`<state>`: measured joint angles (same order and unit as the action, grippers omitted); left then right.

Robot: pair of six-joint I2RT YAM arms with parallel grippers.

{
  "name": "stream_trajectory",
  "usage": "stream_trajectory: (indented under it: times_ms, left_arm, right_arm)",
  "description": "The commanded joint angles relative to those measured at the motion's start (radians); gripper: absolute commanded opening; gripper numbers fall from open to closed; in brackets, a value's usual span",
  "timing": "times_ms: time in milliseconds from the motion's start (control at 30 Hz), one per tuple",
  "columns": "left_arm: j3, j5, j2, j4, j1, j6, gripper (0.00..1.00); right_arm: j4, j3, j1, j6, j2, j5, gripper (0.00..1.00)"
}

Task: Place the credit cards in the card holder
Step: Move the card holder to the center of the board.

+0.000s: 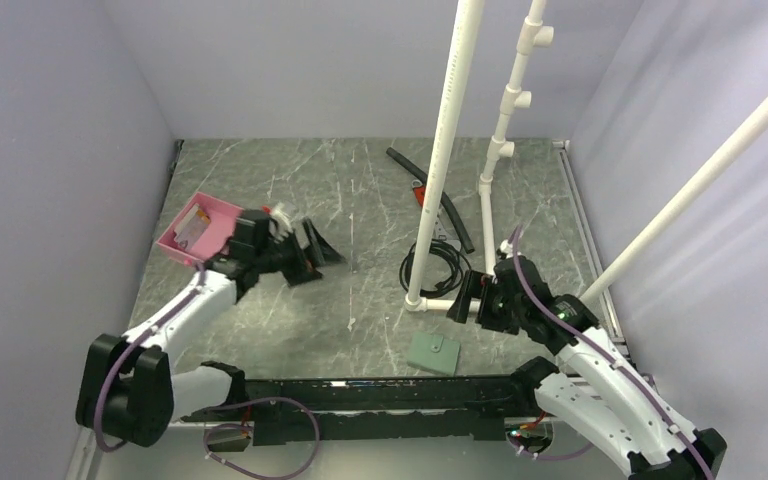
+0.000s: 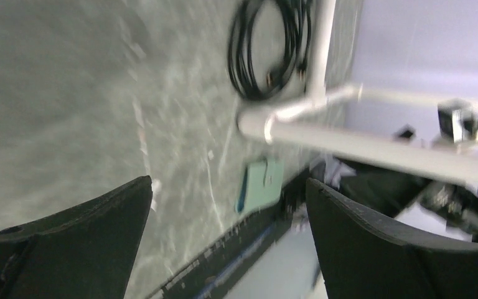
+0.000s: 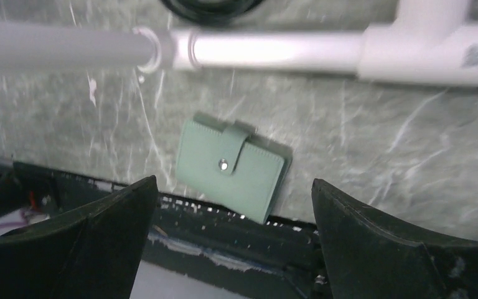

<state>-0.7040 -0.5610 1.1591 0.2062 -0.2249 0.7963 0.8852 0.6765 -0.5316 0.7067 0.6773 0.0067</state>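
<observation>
The card holder (image 1: 434, 353) is a flat muted-green wallet, closed by its snap tab, lying on the marble table near the front rail. It also shows in the right wrist view as the card holder (image 3: 230, 168) and, blurred, in the left wrist view as the card holder (image 2: 262, 185). The credit cards (image 1: 196, 224) show only as small orange-tan and pale shapes inside the pink tray (image 1: 174, 245) at the left. My left gripper (image 1: 320, 255) (image 2: 229, 182) hovers open and empty just right of the tray. My right gripper (image 1: 468, 297) (image 3: 234, 182) is open and empty, above and behind the card holder.
A white pipe frame (image 1: 446, 150) rises from the middle of the table, its base bar (image 3: 274, 50) close behind the card holder. A coiled black cable (image 1: 438, 268) and a black hose (image 1: 440, 195) lie by it. A black rail (image 1: 380, 395) runs along the near edge. Walls close in on both sides.
</observation>
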Motion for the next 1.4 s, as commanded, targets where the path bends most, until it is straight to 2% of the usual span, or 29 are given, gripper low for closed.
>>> stream_trajectory:
  times_ms: [0, 167, 333, 500, 600, 667, 733, 833, 900, 1067, 1233, 1333, 1367]
  left_arm:
    - [0.086, 0.002, 0.042, -0.253, -0.256, 0.160, 0.97]
    - [0.121, 0.098, 0.181, -0.404, -0.494, 0.236, 0.89]
    - [0.085, 0.098, 0.391, -0.537, -0.616, 0.296, 0.72]
    - [0.070, 0.037, 0.511, -0.642, -0.644, 0.349, 0.67]
    - [0.073, 0.017, 0.546, -0.686, -0.653, 0.373, 0.65]
    - [0.079, 0.014, 0.563, -0.709, -0.659, 0.391, 0.62]
    - [0.106, 0.023, 0.562, -0.721, -0.660, 0.421, 0.59]
    - [0.139, 0.062, 0.524, -0.704, -0.657, 0.434, 0.57]
    - [0.140, 0.089, 0.488, -0.635, -0.656, 0.426, 0.57]
    - [0.147, 0.146, 0.410, -0.527, -0.634, 0.389, 0.54]
    - [0.141, 0.134, 0.405, -0.482, -0.581, 0.358, 0.35]
    - [0.122, 0.139, 0.419, -0.452, -0.562, 0.339, 0.17]
    - [0.112, 0.134, 0.427, -0.442, -0.555, 0.328, 0.07]
  right_arm:
    - [-0.139, -0.102, 0.002, 0.123, -0.027, -0.206, 0.91]
    - [-0.187, -0.208, 0.002, 0.202, -0.073, -0.220, 0.82]
    - [-0.285, -0.322, 0.002, 0.250, -0.067, -0.238, 0.69]
    - [-0.263, -0.353, 0.001, 0.226, -0.059, -0.226, 0.63]
    - [-0.303, -0.386, 0.001, 0.226, -0.068, -0.273, 0.59]
    - [-0.369, -0.424, 0.001, 0.240, -0.063, -0.327, 0.49]
    - [-0.458, -0.455, -0.006, 0.277, -0.056, -0.392, 0.42]
    - [-0.645, -0.495, -0.027, 0.369, -0.060, -0.415, 0.39]
    - [-0.745, -0.504, -0.042, 0.420, -0.041, -0.391, 0.38]
    - [-1.006, -0.511, -0.074, 0.491, 0.109, -0.371, 0.38]
    - [-1.063, -0.490, -0.117, 0.486, 0.222, -0.365, 0.38]
    - [-1.001, -0.479, -0.117, 0.468, 0.197, -0.333, 0.38]
    - [-0.955, -0.467, -0.117, 0.452, 0.184, -0.317, 0.38]
